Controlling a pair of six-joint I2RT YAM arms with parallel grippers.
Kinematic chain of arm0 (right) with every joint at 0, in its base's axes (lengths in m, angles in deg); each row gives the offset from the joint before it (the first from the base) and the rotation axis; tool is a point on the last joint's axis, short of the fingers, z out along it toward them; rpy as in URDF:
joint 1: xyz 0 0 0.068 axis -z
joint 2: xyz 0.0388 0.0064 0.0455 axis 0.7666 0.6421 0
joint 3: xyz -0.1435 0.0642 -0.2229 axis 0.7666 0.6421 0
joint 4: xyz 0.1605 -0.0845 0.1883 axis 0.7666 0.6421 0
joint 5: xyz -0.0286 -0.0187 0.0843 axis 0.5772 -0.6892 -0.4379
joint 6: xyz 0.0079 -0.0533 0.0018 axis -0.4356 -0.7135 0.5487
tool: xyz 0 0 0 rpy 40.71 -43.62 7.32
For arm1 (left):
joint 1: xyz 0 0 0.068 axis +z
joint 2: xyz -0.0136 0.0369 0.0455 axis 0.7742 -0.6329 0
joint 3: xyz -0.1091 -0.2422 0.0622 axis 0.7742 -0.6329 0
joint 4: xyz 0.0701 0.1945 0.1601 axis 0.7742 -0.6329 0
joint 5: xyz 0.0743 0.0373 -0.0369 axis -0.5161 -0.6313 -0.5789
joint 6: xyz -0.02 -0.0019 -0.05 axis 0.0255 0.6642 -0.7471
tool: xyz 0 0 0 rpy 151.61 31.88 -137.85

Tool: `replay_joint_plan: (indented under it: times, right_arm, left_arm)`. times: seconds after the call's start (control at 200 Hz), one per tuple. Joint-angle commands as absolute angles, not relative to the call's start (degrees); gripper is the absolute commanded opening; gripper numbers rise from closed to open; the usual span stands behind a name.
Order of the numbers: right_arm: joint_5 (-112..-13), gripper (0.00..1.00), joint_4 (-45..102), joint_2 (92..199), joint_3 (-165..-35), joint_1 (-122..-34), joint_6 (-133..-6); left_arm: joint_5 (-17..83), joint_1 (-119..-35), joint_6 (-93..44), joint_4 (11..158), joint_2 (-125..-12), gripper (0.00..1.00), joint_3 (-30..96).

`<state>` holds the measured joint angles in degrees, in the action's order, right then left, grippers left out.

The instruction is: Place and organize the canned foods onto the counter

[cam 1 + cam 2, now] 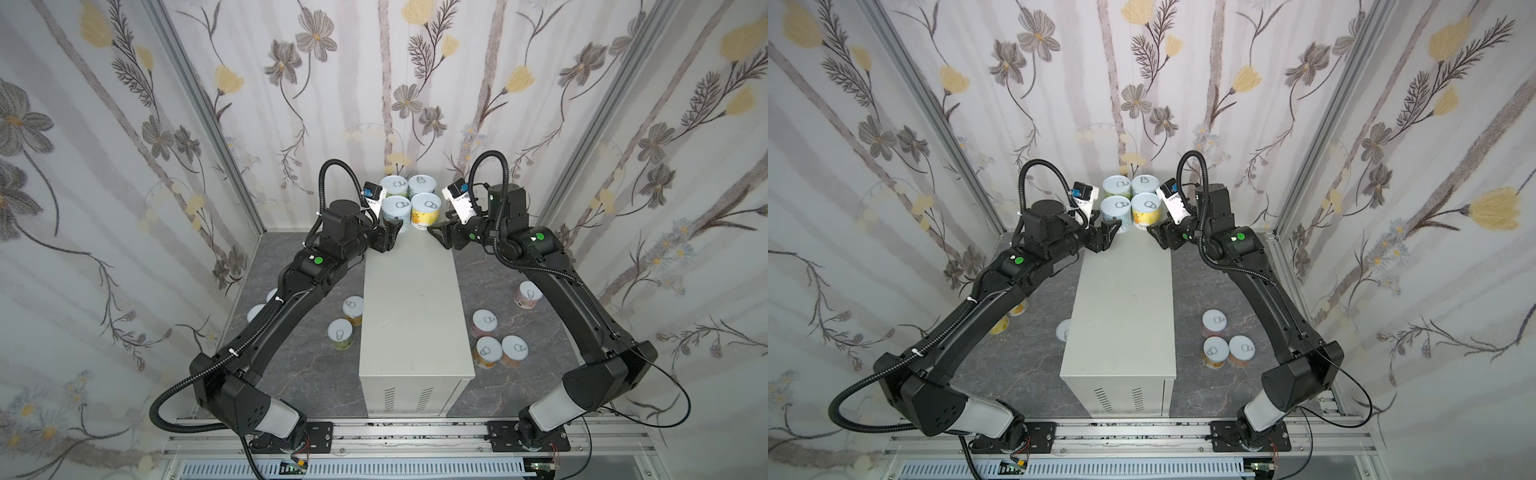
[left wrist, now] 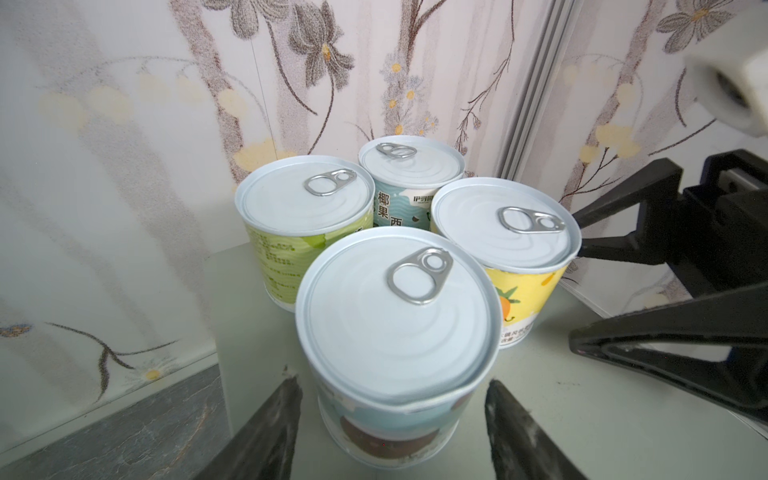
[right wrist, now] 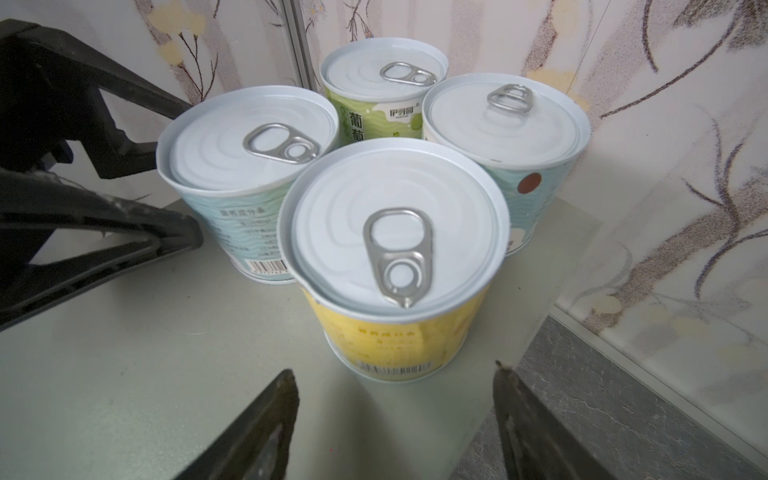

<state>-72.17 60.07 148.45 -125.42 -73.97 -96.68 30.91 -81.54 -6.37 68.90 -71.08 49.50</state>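
At the left tool (image 2: 392, 386): jaws apart, a little wider than a can, straddling the near teal can (image 2: 395, 316) with a thin gap on each side as far as the wrist view shows. Gripping nothing. At the right tool (image 3: 395, 374): parted much the same and empty, hanging just short of the yellow can (image 3: 395, 232), neither around it nor touching it. Both low over the far end of the tabletop (image 1: 411, 299), facing each other across the cluster.

Just beyond the fingertips: four of the canned foods upright, lids up, packed two by two. Near teal can and yellow can in front, green can (image 2: 303, 199) and far teal can (image 2: 411, 162) behind, sides touching or nearly so. Probably tucked against the far end on purpose: leaves the long near stretch of the flat top free for further rows and keeps placed cans out of the arms' reach path. Given open jaws beside standing cans, likely a release or a squaring-up, not a pick.

Further out, on the dark marbled floor (image 1: 307, 374): eight cans not yet lifted. Left of the box, a pair of loose cans (image 1: 353, 305) in plain sight and two half-hidden cans (image 1: 255, 311) under the left arm. Right of it, a bunched trio (image 1: 488, 348) and a lone pink can (image 1: 528, 293) beside the right arm. Roughly a third of the job done.
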Motion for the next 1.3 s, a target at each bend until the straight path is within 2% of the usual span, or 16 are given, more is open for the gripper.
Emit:
replay_joint_plan:
  times: [0.0, 0.26, 0.46, 1.294]
  right_arm:
    - [-72.91, 0.74, 58.15, 148.67, -125.93, -73.96, -97.37]
    - [-72.60, 0.73, 58.49, 148.64, -125.84, -73.96, -97.91]
    - [-73.11, 0.68, 58.10, 150.35, -125.93, -73.99, -98.02]
    - [-75.67, 0.60, 56.97, 150.57, -126.15, -74.05, -98.24]
  left_arm:
    - [30.56, -81.49, -5.77, 70.30, -71.36, 0.70, 49.78]
    - [30.22, -81.49, -5.65, 70.06, -71.63, 0.71, 49.95]
    - [30.21, -81.51, -5.74, 69.94, -71.50, 0.72, 49.87]
    - [29.97, -81.49, -5.32, 69.88, -71.55, 0.72, 49.56]
